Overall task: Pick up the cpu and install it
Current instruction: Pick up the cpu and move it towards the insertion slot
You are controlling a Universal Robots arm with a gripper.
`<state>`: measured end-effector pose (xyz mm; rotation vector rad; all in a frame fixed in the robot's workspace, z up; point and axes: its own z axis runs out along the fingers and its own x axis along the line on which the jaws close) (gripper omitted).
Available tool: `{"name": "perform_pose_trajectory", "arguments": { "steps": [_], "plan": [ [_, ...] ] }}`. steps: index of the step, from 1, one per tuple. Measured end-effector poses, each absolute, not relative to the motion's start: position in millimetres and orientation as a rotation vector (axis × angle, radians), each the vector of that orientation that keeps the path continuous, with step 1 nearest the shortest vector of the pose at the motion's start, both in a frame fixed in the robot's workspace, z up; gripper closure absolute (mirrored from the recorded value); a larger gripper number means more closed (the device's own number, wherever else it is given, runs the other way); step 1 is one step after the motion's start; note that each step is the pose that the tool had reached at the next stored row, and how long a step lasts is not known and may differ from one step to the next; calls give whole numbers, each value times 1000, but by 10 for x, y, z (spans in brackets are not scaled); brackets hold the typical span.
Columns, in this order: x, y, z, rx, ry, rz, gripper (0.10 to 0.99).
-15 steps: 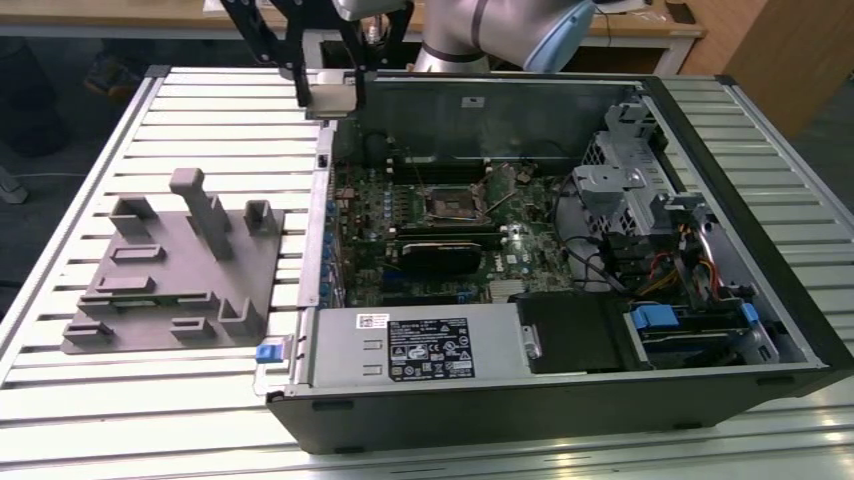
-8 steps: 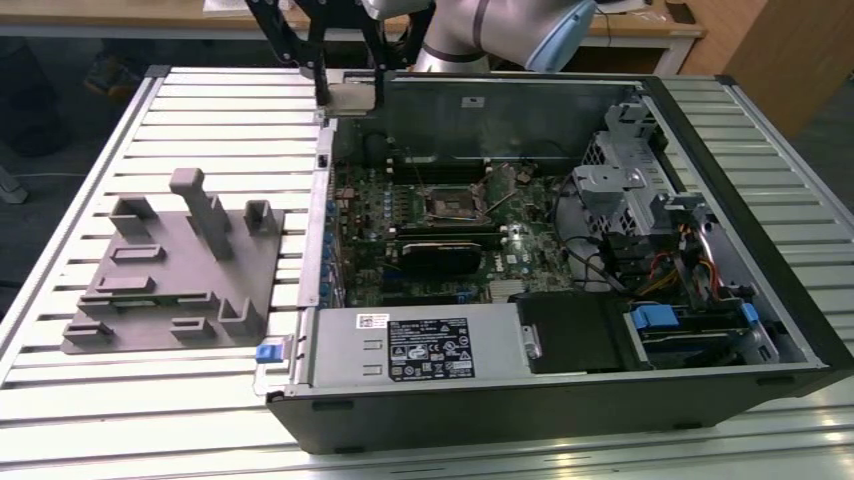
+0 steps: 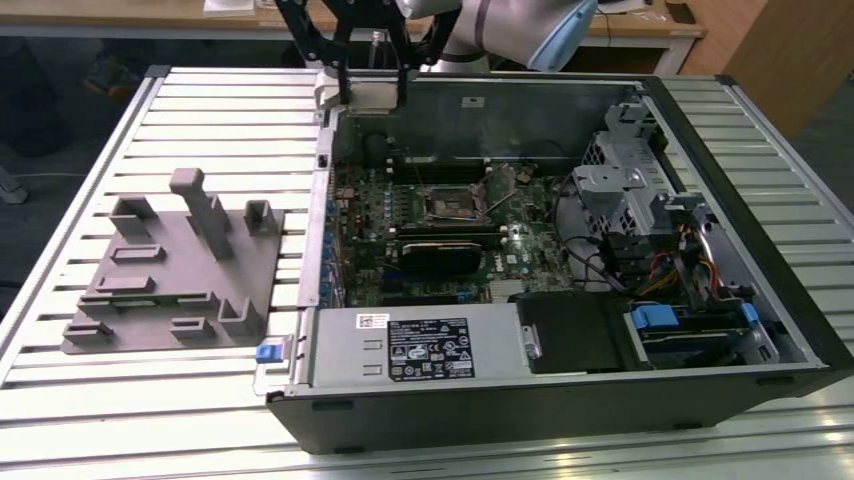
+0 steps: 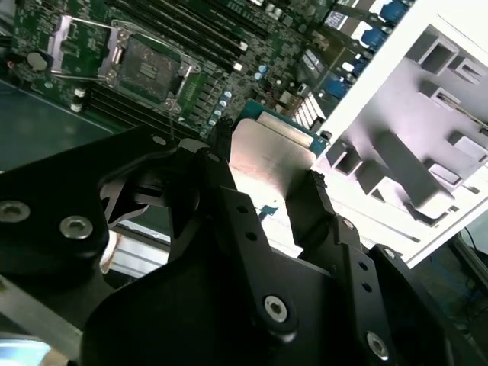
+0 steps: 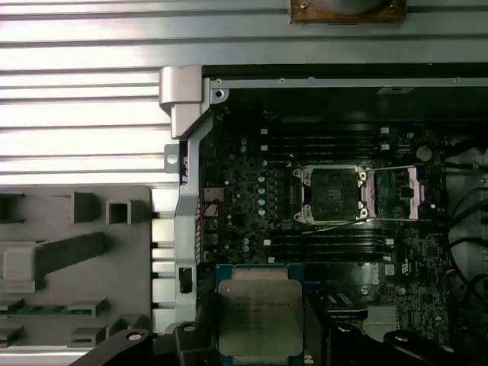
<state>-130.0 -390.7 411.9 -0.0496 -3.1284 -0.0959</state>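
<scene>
The gripper (image 4: 267, 160) is clamped on the cpu (image 4: 273, 152) by two opposite edges, holding it in the air over the open computer case (image 3: 561, 405). The motherboard's socket (image 5: 329, 194) lies bare, its metal frame swung open.

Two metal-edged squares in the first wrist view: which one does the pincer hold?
The cpu, the plain silvery-topped chip between the pincer fingers. The other, the dark-centred framed socket, sits on the motherboard, untouched.
</scene>
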Motion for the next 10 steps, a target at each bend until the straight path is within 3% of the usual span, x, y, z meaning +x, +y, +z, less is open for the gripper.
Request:
{"name": "perform_pose_trajectory", "arguments": {
  "steps": [10],
  "plan": [
    [-996,-3752,4097,-50,-3128,-96,549]
  ]
}}
